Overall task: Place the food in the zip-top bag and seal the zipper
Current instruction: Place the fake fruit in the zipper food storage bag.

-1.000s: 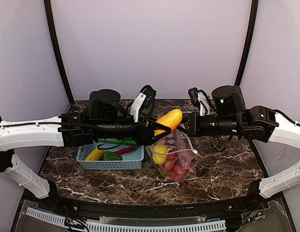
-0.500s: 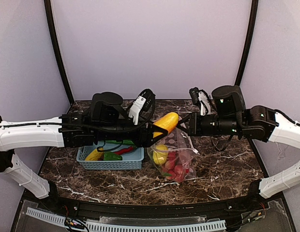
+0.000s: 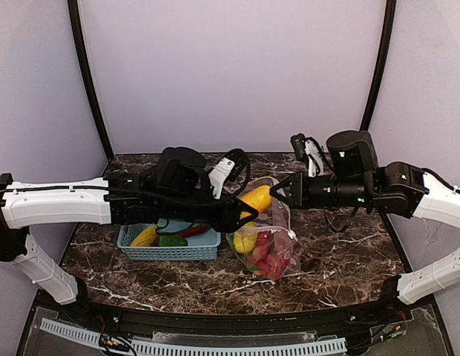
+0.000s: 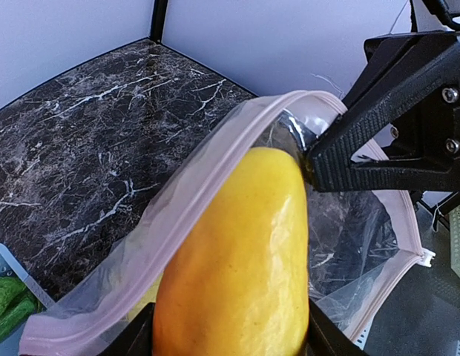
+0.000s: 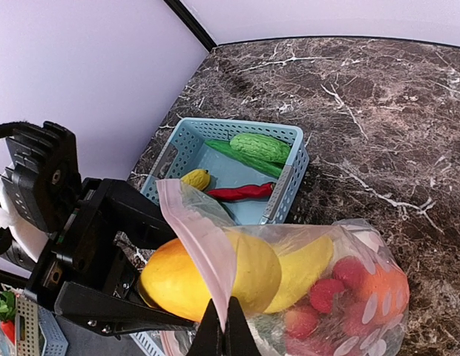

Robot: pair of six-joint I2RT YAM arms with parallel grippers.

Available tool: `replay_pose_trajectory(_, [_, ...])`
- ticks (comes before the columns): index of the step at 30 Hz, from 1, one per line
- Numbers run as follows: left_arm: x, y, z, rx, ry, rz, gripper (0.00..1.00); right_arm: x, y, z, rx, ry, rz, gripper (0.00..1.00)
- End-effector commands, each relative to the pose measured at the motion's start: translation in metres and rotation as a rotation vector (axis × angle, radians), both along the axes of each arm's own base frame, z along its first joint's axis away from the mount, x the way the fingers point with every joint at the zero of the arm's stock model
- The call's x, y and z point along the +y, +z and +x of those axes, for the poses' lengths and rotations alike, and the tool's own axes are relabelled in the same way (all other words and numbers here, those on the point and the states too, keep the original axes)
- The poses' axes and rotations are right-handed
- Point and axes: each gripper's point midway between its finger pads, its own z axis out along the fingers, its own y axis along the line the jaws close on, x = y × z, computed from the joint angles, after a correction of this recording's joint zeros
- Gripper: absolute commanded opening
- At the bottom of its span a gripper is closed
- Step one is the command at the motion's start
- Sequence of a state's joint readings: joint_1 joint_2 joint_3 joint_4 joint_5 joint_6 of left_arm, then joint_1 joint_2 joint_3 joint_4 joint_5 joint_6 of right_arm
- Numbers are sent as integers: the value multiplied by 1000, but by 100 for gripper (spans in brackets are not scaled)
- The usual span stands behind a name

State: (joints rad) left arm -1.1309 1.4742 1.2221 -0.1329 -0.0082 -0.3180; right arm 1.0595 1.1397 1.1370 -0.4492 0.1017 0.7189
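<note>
Left pincer (image 3: 243, 210) clamped yellow fruit (image 4: 237, 259), nose half inside bag (image 3: 273, 252), midway between side edges, beside basket (image 3: 171, 251). Right pincer (image 5: 223, 330) pinched rim (image 5: 191, 222), lifting mouth. Looked best: drive deeper past rim before release, rim taut.

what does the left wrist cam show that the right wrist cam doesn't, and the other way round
Only the left wrist view: the right gripper seen from outside, pinching the zip-top bag at its rim, plus the far side of the open mouth.

Only the right wrist view: the whole blue basket with green cucumbers and a red chili, strawberries low in the bag, and the left gripper from outside.

Both: the large yellow toy fruit, held by the left gripper, partway into the bag mouth.
</note>
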Motion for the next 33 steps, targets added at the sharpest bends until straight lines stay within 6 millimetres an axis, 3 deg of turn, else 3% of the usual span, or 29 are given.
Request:
replay_pose_trajectory(1, [-6, 9, 0, 10, -8, 17, 58, 3, 29, 1, -45, 5, 89, 0])
replay_pose_trajectory(11, [-27, 15, 0, 50, -43, 0, 72, 3, 25, 1, -39, 3, 81, 0])
replay_pose_trajectory(19, [-25, 23, 0, 44, -39, -17, 83, 3, 24, 3, -41, -3, 75, 0])
replay_pose_trajectory(27, [-6, 57, -6, 23, -22, -80, 87, 3, 23, 3, -41, -3, 73, 0])
replay_pose_trajectory(31, [13, 76, -12, 32, 11, -130, 87, 2, 24, 3, -44, -5, 74, 0])
replay_pose_trajectory(33, [33, 83, -12, 27, 62, -148, 88, 2, 24, 3, -45, -4, 74, 0])
